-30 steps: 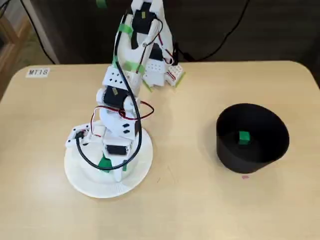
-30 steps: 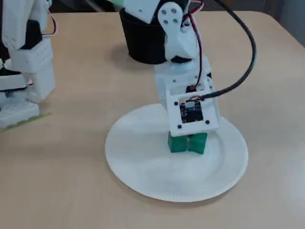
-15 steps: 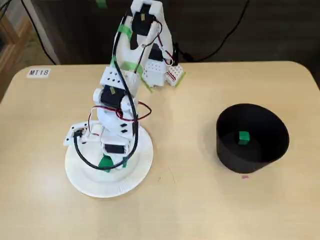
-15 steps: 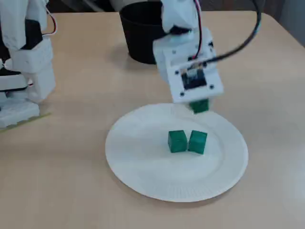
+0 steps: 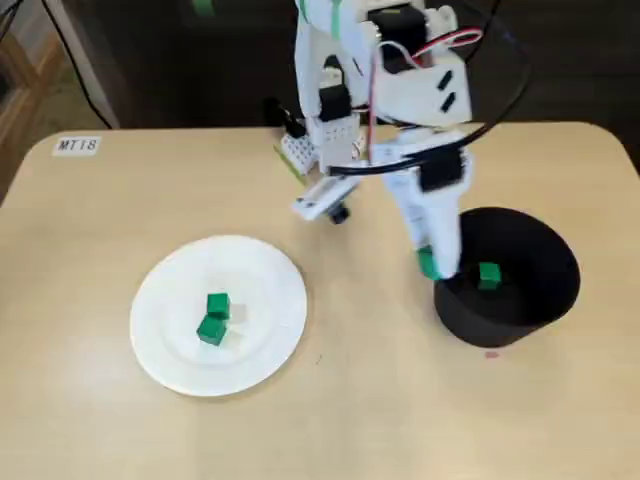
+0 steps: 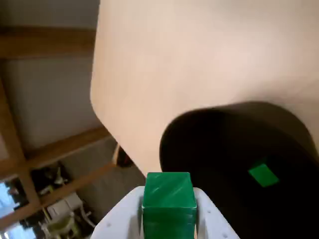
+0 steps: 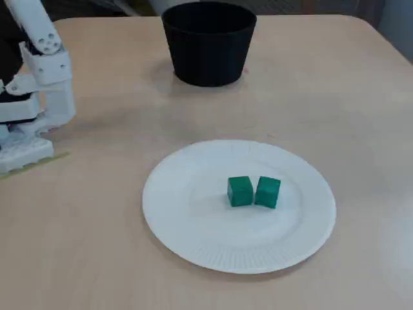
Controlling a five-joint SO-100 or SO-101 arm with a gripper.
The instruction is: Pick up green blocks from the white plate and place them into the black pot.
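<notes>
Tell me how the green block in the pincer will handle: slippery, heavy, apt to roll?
The green block looks stiff: its flat faces sit square in the pincer with no visible squashing. Probably light, as a plain pinch holds it in the air near the black pot. Flat-sided, so unlikely to roll; the other blocks on the white plate rest flat.

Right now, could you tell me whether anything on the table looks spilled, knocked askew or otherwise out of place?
Nothing stands out. Two green blocks sit side by side on the white plate, a third block lies inside the upright black pot, and the gripper holds a fourth block near the pot's rim.
</notes>
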